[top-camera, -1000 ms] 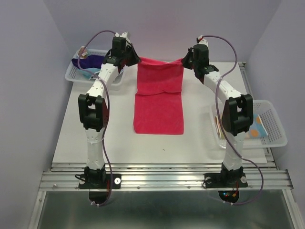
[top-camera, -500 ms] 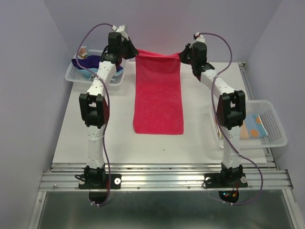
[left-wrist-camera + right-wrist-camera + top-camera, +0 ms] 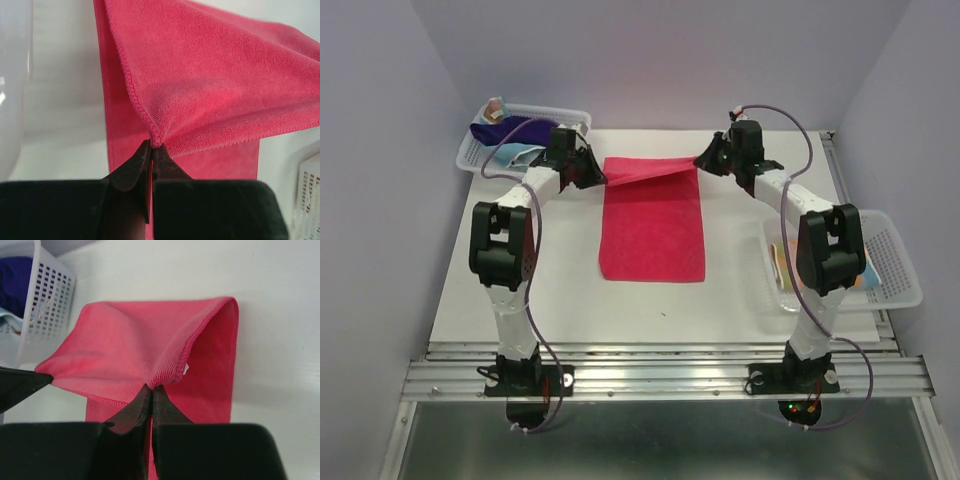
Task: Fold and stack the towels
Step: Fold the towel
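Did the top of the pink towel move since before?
Yes. The gripped edge of the pink towel came down and nearer: it showed past the far edge of the table, now it's over it.

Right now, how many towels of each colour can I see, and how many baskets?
Pink towel: 1
Navy towel: 1
Light blue towel: 1
Patterned towel: 1
Baskets: 2
Total: 6
Tan scrap in the left basket: too small to tell, uncounted.

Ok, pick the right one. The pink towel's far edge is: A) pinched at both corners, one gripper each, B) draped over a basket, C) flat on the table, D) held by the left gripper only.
A: the left gripper and right gripper are each shut on a corner of the pink towel, holding that edge up.
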`<state>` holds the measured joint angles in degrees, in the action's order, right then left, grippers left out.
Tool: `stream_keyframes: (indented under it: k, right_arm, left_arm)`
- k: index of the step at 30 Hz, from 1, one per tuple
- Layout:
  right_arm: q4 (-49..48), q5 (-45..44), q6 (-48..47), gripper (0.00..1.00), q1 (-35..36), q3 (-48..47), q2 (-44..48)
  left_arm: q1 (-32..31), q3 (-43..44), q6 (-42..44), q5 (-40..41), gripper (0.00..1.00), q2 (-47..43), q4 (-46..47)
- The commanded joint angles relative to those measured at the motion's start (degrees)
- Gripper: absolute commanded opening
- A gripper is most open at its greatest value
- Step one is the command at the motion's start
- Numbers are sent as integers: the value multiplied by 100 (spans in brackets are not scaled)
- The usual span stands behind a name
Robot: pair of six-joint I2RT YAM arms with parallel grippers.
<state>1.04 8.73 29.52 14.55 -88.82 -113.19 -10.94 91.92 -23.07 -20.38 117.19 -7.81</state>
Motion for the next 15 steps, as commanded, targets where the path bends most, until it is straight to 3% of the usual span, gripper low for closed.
stream_keyframes:
  k: [1, 9, 15]
  right_arm:
    - [54, 287, 273, 1, 22, 1020, 822]
    - [-51, 278, 616, 1, 303, 2788, 2045]
    - [37, 50, 704, 1, 488, 3528, 2889]
  left_arm:
    - [-110, -1119, -285, 323, 0, -1459, 746]
    - [-374, -2915, -742, 693, 0, -2472, 1001]
    - [-707, -4023, -1050, 1080, 0, -3298, 1150]
